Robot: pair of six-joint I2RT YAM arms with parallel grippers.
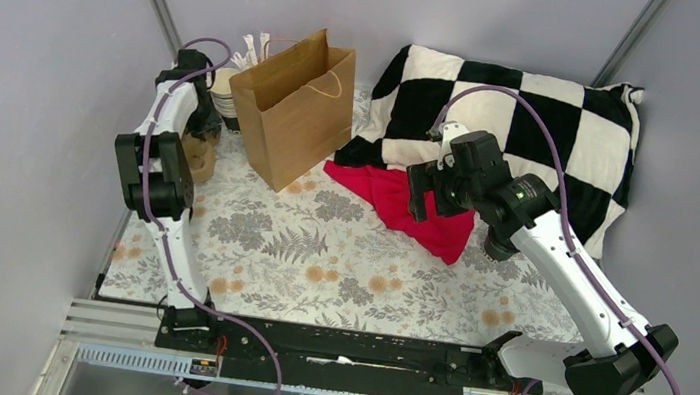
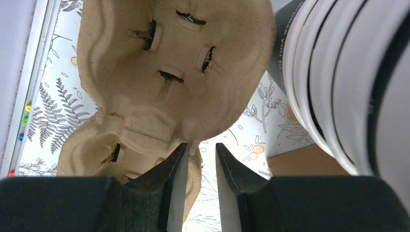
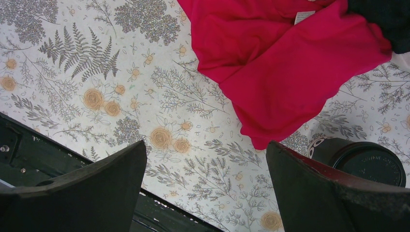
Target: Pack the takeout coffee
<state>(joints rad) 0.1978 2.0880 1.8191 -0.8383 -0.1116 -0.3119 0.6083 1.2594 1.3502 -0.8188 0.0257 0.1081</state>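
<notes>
The takeout coffee [image 3: 368,163], a small dark cup with a black lid, stands on the floral cloth just right of my right gripper's right finger. In the top view the takeout coffee [image 1: 498,245] is partly hidden under the right arm. My right gripper [image 3: 205,145] hangs wide open above the cloth, near the red cloth's tip, with nothing between its fingers. The brown paper bag [image 1: 296,108] stands upright at the back left. My left gripper [image 2: 201,145] has only a narrow gap; the cardboard cup carrier's [image 2: 169,72] rim lies in it against the left finger.
A stack of lidless cups [image 2: 348,82] stands between the carrier and the bag. A red cloth [image 3: 280,63] lies mid-table before a black-and-white checked pillow [image 1: 523,108]. White sticks [image 1: 254,45] poke up behind the bag. Grey walls close in on both sides.
</notes>
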